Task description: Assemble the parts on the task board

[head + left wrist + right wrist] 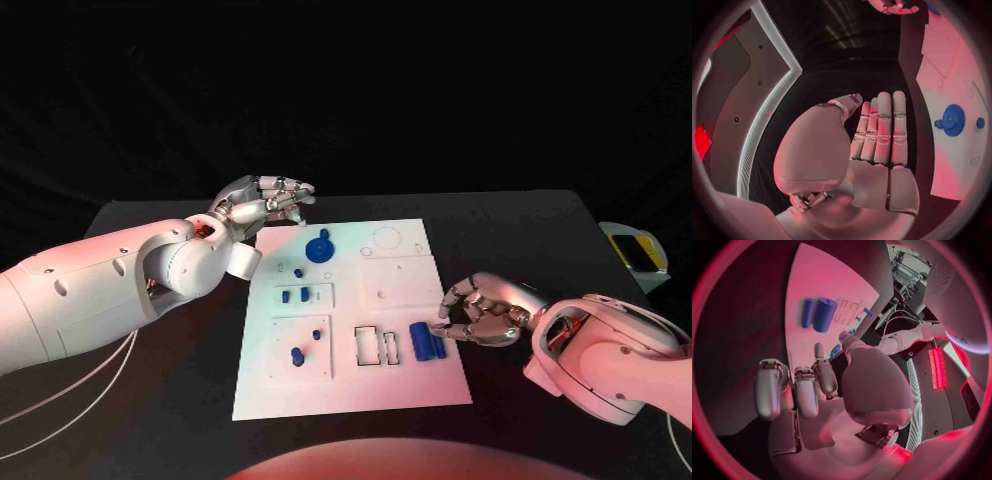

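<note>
The white task board (pixel 411 385) lies in the middle of the black table. On it are a blue gear (pixel 320 247), small blue pegs (pixel 297 295) and two blue cylinders (pixel 427 340) side by side near its right edge. My left hand (pixel 268 203) hovers at the board's far left corner, fingers straight and together, holding nothing; the left wrist view shows the left hand (pixel 879 135) beside the gear (pixel 952 120). My right hand (pixel 485 310) sits just right of the cylinders with fingers curled in on nothing. In the right wrist view the cylinders (pixel 819 314) lie beyond the right hand (pixel 811 390).
Empty rectangular slots (pixel 376 346) lie left of the cylinders, and round outlines (pixel 388 239) mark the board's far right corner. A pale tray with a yellow and black object (pixel 635 250) stands at the table's right edge. Bare black table surrounds the board.
</note>
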Available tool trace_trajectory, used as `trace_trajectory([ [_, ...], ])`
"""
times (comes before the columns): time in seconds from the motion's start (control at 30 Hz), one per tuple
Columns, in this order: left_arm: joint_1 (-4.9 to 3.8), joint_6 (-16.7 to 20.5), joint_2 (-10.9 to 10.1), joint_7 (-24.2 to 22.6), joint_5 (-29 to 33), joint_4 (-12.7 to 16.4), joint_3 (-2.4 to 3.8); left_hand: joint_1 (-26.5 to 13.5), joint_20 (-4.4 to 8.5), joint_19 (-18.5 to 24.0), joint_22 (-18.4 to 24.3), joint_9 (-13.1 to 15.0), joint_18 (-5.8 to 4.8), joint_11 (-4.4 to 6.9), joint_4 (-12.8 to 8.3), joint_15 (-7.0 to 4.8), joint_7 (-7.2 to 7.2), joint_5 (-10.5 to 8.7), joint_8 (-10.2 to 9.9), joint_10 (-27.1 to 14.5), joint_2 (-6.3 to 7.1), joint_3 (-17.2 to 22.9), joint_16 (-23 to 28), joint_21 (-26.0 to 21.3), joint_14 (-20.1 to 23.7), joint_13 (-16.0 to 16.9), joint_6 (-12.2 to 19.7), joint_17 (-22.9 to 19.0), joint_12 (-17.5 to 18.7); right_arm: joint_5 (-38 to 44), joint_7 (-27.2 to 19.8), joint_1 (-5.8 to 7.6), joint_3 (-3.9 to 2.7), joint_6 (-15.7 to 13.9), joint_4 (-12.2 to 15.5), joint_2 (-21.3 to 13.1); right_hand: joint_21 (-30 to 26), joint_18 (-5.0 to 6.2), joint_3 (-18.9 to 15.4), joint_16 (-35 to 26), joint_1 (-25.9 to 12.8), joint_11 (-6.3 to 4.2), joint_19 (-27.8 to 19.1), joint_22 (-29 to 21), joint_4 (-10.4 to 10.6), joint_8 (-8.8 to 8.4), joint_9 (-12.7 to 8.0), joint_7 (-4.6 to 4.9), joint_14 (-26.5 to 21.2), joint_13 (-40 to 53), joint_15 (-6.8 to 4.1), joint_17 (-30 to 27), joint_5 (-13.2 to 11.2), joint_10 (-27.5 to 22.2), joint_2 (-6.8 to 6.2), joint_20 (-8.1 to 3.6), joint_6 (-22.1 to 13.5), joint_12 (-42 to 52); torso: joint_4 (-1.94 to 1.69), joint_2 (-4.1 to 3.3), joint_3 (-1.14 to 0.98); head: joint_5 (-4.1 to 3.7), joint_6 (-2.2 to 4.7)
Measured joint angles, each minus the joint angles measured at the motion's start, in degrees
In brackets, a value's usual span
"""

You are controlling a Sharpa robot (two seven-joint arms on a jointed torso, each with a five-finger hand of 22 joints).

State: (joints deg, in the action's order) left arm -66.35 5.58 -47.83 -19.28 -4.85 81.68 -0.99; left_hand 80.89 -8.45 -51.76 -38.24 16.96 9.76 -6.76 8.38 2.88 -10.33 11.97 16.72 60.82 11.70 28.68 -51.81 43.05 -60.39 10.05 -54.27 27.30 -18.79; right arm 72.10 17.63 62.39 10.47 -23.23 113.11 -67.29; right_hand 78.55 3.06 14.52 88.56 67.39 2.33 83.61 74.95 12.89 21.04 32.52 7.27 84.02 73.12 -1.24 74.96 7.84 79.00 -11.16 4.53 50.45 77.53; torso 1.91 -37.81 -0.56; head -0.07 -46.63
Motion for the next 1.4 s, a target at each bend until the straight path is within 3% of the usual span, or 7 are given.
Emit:
trace_trajectory([
  [0.3,0.0,-0.08,-0.2,0.0,0.0,0.17,0.0,0.0,0.0,0.0,0.0,0.05,0.0,0.0,0.0,0.0,0.0,0.0,0.0,0.0,0.0,0.0,0.0,0.0,0.0,0.0,0.0,0.0,0.0,4.29,3.22,-2.01,0.05,0.09,-0.13,2.5,0.0,0.0,-0.69,-0.01,0.0,0.0,0.0,-0.01,0.55,0.23,0.16,-0.17,0.0,0.42,0.0,0.0,0.0,0.0,0.0,0.0,0.17,0.37,0.04,-0.01,-0.03,0.29,-0.75],
  [0.63,0.0,-0.13,-0.29,0.0,0.0,0.24,-0.01,0.0,0.01,-0.01,0.07,0.05,0.0,0.22,0.0,-0.01,0.0,0.0,0.0,-0.21,0.0,0.0,0.0,0.0,0.41,0.0,0.0,-0.01,0.0,6.77,4.89,-3.03,0.07,-0.03,-1.15,4.64,0.0,0.0,-0.93,-0.01,0.0,-0.05,-0.01,-0.01,0.79,0.23,0.23,-0.17,0.0,0.75,0.0,-0.01,0.0,0.04,0.0,0.0,0.17,0.44,0.03,-0.01,-0.05,0.82,-1.46],
  [0.97,0.0,-0.22,-0.28,0.02,0.11,0.35,-0.01,-0.27,0.01,-0.01,0.07,0.04,0.0,0.22,0.24,0.0,0.0,0.0,0.0,-0.21,-0.28,-0.23,0.0,-0.36,0.41,0.0,0.0,0.05,0.0,7.81,7.21,-3.56,-0.02,-0.37,-2.52,6.68,-0.19,0.0,-3.41,-0.02,0.0,-0.21,-0.01,-0.02,2.8,0.32,0.75,-0.17,0.0,1.17,0.0,-0.02,0.71,0.21,0.0,0.0,0.17,0.65,0.03,-0.01,-0.05,1.15,-1.5],
  [1.1,0.0,-0.24,-0.32,0.03,0.3,0.35,-0.01,-0.3,0.01,-0.02,0.12,0.05,0.0,0.22,0.23,0.0,0.0,0.0,0.0,-0.21,-0.31,-0.23,0.0,-0.36,0.41,0.0,0.0,0.05,0.0,7.8,7.96,-3.87,-0.03,-0.72,-2.66,7.88,-0.19,0.0,-5.0,-0.02,0.0,-0.21,-0.01,-0.02,3.76,0.67,1.01,-0.32,0.0,1.6,0.0,-0.02,-0.42,0.21,0.0,0.0,0.33,0.74,0.03,-0.01,-0.04,1.07,-1.53],
  [1.3,0.0,-0.27,-0.33,0.06,0.54,0.37,-0.01,-0.3,0.02,-0.02,0.13,0.09,0.0,0.22,0.23,0.0,0.0,0.0,0.0,-0.21,-0.31,-0.23,0.0,-0.36,0.41,0.0,0.0,0.04,0.0,7.39,8.61,-4.14,0.04,-1.37,-2.71,8.88,-0.19,0.0,-7.35,-0.02,-0.98,-0.01,-0.01,-0.03,3.87,0.66,1.32,-0.34,0.0,1.85,0.0,-0.03,-1.07,0.41,0.98,0.0,0.35,1.1,0.02,-0.01,-0.03,0.91,-1.53],
  [1.4,0.0,-0.3,-0.34,0.07,0.61,0.37,-0.01,-0.3,0.03,-0.03,0.13,0.09,0.0,0.22,0.23,0.0,0.0,0.0,0.0,-0.21,-0.31,-0.23,0.0,-0.36,0.41,0.0,0.0,0.04,0.0,7.13,8.84,-4.18,0.04,-1.6,-2.76,9.17,-0.19,0.01,-9.14,-0.02,-2.19,-0.21,-0.01,-0.03,3.89,0.66,1.53,-0.34,0.0,1.85,0.0,-0.03,-1.31,0.62,2.19,0.0,0.35,1.1,0.02,-0.01,-0.03,0.87,-1.53],
])
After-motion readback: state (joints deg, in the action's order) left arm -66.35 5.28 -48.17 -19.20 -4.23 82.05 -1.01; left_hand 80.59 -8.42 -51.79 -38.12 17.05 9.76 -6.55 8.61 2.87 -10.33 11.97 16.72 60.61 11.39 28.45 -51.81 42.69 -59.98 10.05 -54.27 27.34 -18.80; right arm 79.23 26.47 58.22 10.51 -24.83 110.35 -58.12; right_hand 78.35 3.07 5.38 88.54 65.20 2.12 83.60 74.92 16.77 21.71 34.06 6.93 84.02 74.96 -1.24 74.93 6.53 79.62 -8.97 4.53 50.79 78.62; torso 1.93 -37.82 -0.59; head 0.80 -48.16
